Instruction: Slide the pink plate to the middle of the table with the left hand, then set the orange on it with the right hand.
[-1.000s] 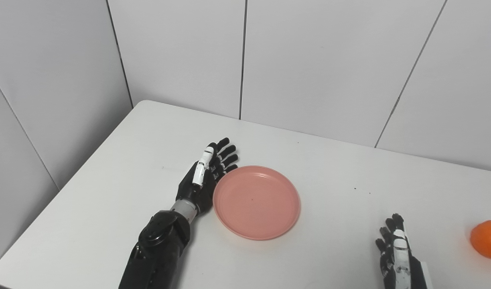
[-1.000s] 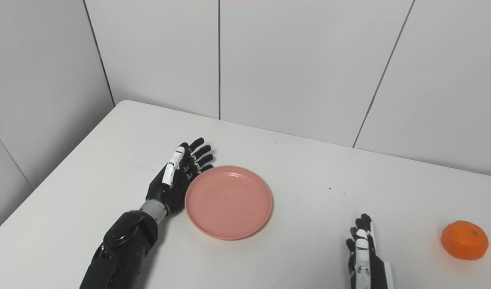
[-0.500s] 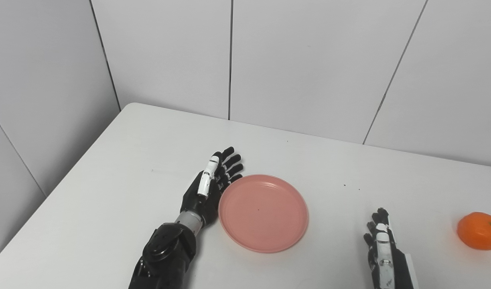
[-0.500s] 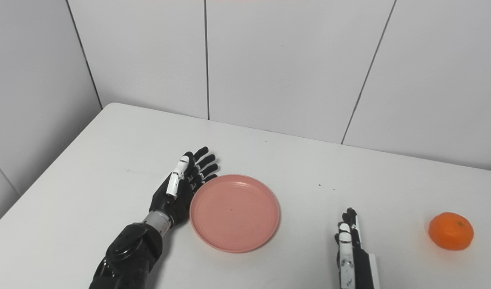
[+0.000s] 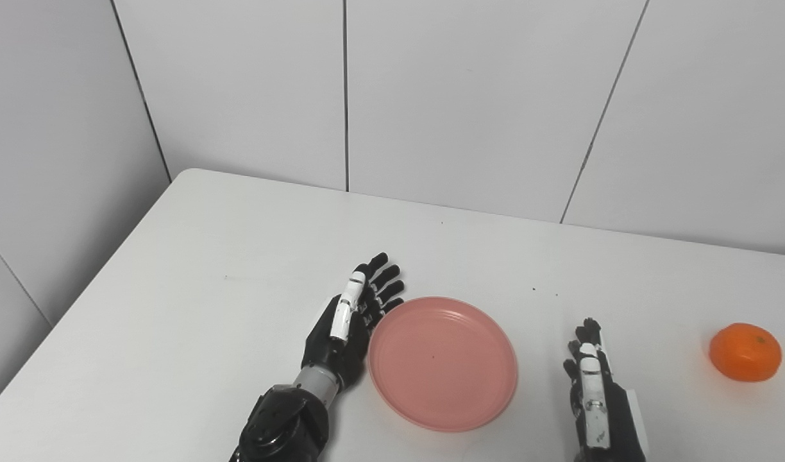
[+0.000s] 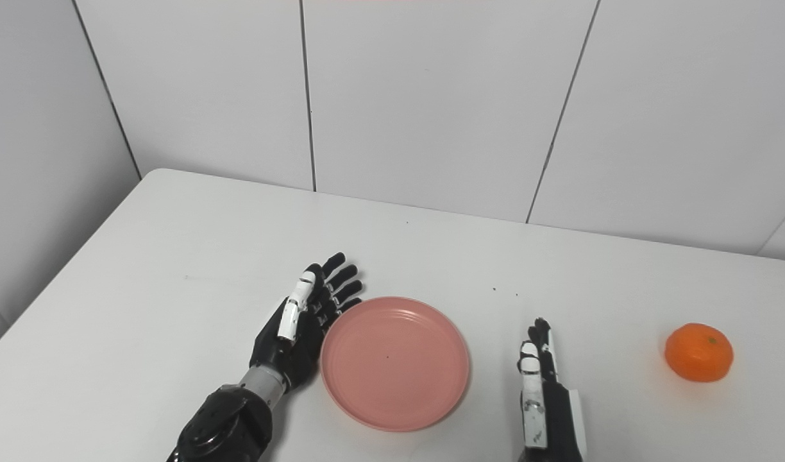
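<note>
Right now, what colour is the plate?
Pink; the plate shows best in the right eye view.

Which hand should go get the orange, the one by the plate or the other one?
The other one, the right hand. It is open, empty, and nearer the orange. The left hand rests against the left side of the pink plate.

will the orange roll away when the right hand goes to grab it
Probably somewhat: the orange is round and sits free on the smooth white table, so a sideways nudge could roll it. Its slightly flattened shape may steady it. The right hand is open, well short of it.
</note>
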`<move>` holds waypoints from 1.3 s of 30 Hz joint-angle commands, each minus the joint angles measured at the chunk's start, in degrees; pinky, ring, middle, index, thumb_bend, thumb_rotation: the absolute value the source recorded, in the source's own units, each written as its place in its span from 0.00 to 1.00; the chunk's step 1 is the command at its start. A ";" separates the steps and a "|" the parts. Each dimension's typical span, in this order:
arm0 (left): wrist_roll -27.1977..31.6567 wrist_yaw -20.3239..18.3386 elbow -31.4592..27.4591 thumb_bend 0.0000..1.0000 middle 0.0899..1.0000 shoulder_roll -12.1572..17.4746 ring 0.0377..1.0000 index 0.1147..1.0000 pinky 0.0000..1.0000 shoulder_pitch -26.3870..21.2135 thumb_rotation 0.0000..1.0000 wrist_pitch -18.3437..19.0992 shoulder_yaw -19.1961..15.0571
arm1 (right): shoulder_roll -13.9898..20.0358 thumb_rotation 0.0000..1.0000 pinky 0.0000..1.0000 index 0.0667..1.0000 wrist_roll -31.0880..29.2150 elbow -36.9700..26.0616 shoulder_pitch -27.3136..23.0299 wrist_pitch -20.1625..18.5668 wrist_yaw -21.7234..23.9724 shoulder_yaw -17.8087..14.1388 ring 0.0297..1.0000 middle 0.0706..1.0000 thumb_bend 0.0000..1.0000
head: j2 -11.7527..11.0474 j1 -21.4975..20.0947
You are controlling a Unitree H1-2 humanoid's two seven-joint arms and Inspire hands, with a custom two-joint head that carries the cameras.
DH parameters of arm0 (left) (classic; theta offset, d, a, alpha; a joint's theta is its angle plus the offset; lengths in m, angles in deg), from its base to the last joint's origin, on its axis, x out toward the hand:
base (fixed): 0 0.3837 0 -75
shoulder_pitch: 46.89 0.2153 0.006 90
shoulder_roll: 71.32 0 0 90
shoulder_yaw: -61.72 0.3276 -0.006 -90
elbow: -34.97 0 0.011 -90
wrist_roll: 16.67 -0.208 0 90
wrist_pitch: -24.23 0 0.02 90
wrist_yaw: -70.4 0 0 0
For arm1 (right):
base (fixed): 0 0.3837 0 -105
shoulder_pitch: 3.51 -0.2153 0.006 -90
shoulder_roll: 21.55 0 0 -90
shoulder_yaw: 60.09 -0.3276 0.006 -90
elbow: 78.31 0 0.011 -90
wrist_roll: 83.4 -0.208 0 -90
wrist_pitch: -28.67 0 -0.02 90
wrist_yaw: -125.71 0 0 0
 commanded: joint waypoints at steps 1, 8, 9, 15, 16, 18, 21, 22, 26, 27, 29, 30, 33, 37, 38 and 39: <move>-1.01 -0.79 -0.77 0.38 0.93 0.22 0.92 0.91 0.92 0.77 1.00 -0.19 1.01 | -0.54 1.00 1.00 1.00 0.67 -1.74 -1.14 0.75 -0.23 0.54 1.00 1.00 0.25 | -0.04 0.00; -1.29 -1.25 -1.16 0.38 0.93 0.76 0.93 0.92 0.93 1.16 1.00 -0.08 1.59 | -1.02 1.00 1.00 1.00 2.32 -1.16 -1.38 2.12 -1.11 0.66 0.99 1.00 0.25 | 0.36 -1.21; -1.54 -1.29 -1.25 0.38 0.94 0.95 0.93 0.92 0.93 1.18 1.00 -0.17 1.72 | -1.03 1.00 0.98 1.00 2.99 -1.25 -1.43 2.03 -1.30 0.79 0.98 1.00 0.25 | 0.36 -1.21; -2.43 -1.85 -2.13 0.38 0.93 1.77 0.93 0.92 0.93 1.75 1.00 -0.79 2.40 | -1.22 1.00 0.96 0.99 5.15 -2.10 -2.09 1.74 -1.61 0.79 0.97 0.99 0.25 | 0.99 -4.04; -2.50 -1.86 -2.22 0.38 0.93 1.76 0.93 0.92 0.93 1.86 1.00 -0.79 2.35 | -1.29 1.00 0.95 0.98 5.38 -2.33 -2.25 1.63 -1.72 0.70 0.97 0.98 0.25 | 1.07 -4.54; -2.67 -1.77 -2.51 0.38 0.93 1.74 0.93 0.91 0.93 2.05 1.00 -0.67 2.25 | -1.13 1.00 0.93 0.97 5.95 -2.80 -2.73 1.08 -1.81 0.68 0.95 0.97 0.25 | 1.09 -5.20; -2.90 -1.85 -2.74 0.38 0.93 2.04 0.93 0.91 0.93 2.22 1.00 -0.87 2.14 | -0.36 1.00 0.92 0.96 7.67 -3.64 -4.03 -0.47 -1.61 0.89 0.94 0.96 0.24 | 1.09 -8.43; -2.94 -1.92 -2.77 0.38 0.93 2.17 0.93 0.91 0.93 2.24 1.00 -0.92 2.11 | -0.12 1.00 0.93 0.95 8.36 -3.91 -4.55 -1.03 -1.55 0.88 0.94 0.95 0.24 | 1.09 -8.65; -2.97 -2.69 -2.27 0.38 0.93 2.84 0.93 0.92 0.94 2.43 1.00 -2.15 1.94 | 1.19 1.00 0.91 0.94 13.50 -5.57 -6.59 -2.03 -1.97 1.06 0.92 0.94 0.23 | 0.79 -11.15; -2.94 -2.69 -2.15 0.37 0.93 2.87 0.93 0.92 0.94 2.53 1.00 -2.24 1.79 | 1.74 1.00 0.92 0.94 14.72 -6.11 -7.16 -2.32 -1.84 0.99 0.92 0.94 0.24 | 0.59 -12.54; -2.73 -2.84 -1.91 0.37 0.93 2.91 0.93 0.91 0.93 2.67 1.00 -2.46 1.54 | 2.68 1.00 0.90 0.93 16.71 -6.98 -8.14 -2.87 -1.57 0.82 0.92 0.94 0.25 | 0.32 -13.81; -2.52 -3.06 -1.68 0.37 0.93 2.99 0.93 0.92 0.93 2.74 1.00 -2.71 1.39 | 3.29 1.00 0.88 0.93 17.72 -7.44 -8.75 -3.17 -1.39 0.72 0.91 0.93 0.27 | 0.19 -14.50; -2.13 -3.54 -1.01 0.38 0.93 3.25 0.93 0.92 0.93 2.76 1.00 -3.13 0.97 | 4.61 1.00 0.84 0.92 20.41 -8.12 -10.06 -3.57 -1.35 0.64 0.90 0.93 0.39 | -0.34 -16.58; -1.20 -4.66 0.17 0.37 0.93 3.76 0.93 0.92 0.94 2.62 1.00 -3.89 0.20 | 7.00 1.00 0.80 0.91 27.20 -8.97 -11.71 -3.77 -1.56 1.26 0.87 0.91 0.53 | -1.25 -19.60; -0.86 -5.05 0.61 0.37 0.93 3.97 0.93 0.92 0.95 2.54 1.00 -4.13 -0.05 | 7.27 1.00 0.80 0.90 29.54 -9.50 -12.28 -4.74 -1.45 1.34 0.87 0.90 0.54 | -1.62 -21.03; -0.64 -5.35 0.91 0.37 0.94 4.10 0.94 0.92 0.95 2.47 1.00 -4.31 -0.23 | 7.40 1.00 0.80 0.88 31.14 -9.90 -12.66 -5.46 -1.32 1.36 0.86 0.89 0.57 | -1.62 -21.03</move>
